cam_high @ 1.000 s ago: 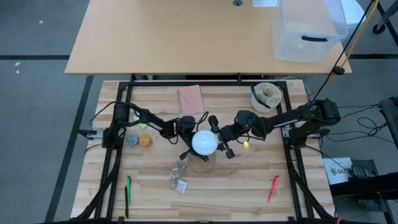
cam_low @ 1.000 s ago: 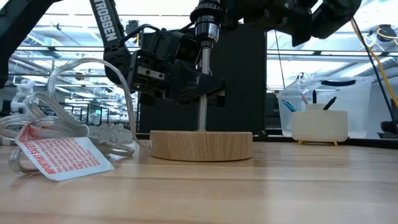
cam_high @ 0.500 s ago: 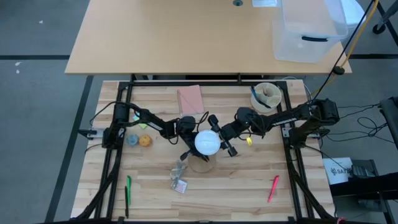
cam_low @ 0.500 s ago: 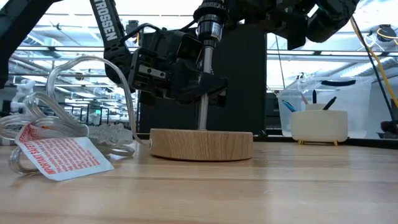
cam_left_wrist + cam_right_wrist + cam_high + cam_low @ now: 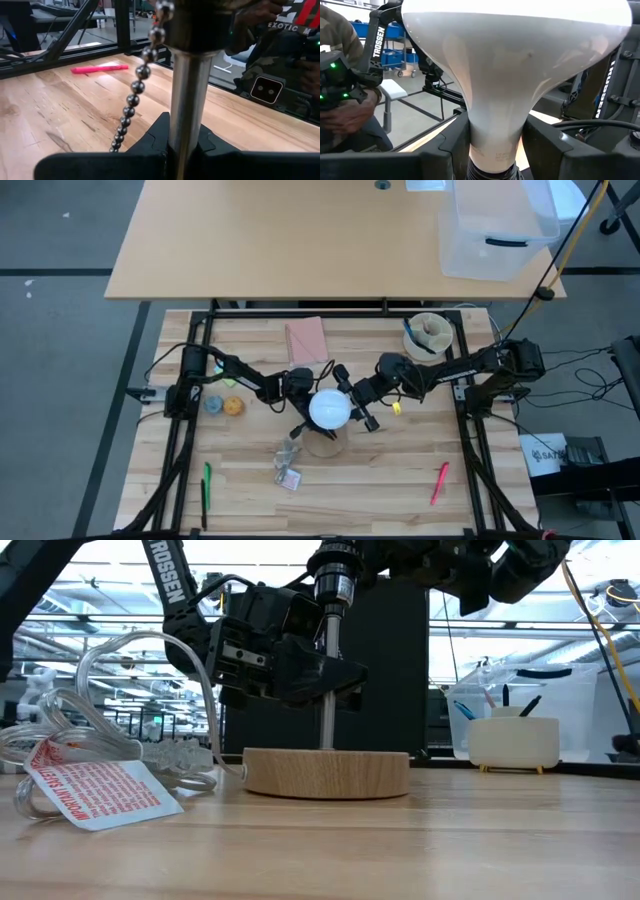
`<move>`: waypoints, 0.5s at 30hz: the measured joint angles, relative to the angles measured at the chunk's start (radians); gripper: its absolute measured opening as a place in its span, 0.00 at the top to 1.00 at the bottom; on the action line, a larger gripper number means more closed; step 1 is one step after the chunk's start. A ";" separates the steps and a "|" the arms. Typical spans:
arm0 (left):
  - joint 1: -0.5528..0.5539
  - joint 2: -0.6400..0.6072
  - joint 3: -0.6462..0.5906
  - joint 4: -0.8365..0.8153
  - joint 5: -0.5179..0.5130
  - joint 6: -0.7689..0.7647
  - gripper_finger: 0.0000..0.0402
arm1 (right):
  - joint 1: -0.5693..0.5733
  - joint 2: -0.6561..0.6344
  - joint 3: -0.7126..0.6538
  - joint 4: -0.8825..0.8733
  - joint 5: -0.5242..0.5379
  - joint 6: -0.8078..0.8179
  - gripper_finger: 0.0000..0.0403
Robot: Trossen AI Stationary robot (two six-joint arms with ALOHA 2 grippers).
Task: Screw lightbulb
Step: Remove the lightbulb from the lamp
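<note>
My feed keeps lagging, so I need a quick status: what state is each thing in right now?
Bulb: upright above the lamp, neck between the right hand's fingers.
Right hand: shut on the bulb.
Left hand: shut on the lamp's metal stem.
Lamp base: flat on the table, upright.
Pull chain: hanging loose beside the stem.
Wrapper: crumpled, empty, beside the base.
Pink marker: lying on the table, untouched.

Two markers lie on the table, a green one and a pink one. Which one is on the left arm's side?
The green marker, near the table's front edge on the left arm's side. The pink marker lies at the front on the right arm's side.
</note>
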 joint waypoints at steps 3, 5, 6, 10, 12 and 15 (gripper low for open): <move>0.000 0.000 0.000 0.000 -0.006 0.003 0.94 | 0.000 0.000 0.000 0.003 0.019 0.007 0.62; 0.000 0.000 0.000 0.000 -0.010 0.003 0.94 | 0.000 0.000 0.000 0.004 0.023 0.009 0.62; 0.000 0.000 0.000 0.000 -0.013 0.003 0.94 | 0.000 0.000 0.001 0.005 0.027 0.009 0.61; 0.000 0.000 0.000 0.000 -0.020 0.005 0.94 | 0.000 0.000 0.002 0.007 0.030 0.010 0.61; 0.000 0.000 0.000 0.000 -0.021 0.005 0.94 | 0.000 0.000 0.002 0.005 0.029 0.010 0.61; 0.000 0.001 0.001 0.000 -0.023 0.005 0.94 | 0.000 -0.001 0.005 -0.007 0.030 0.008 0.59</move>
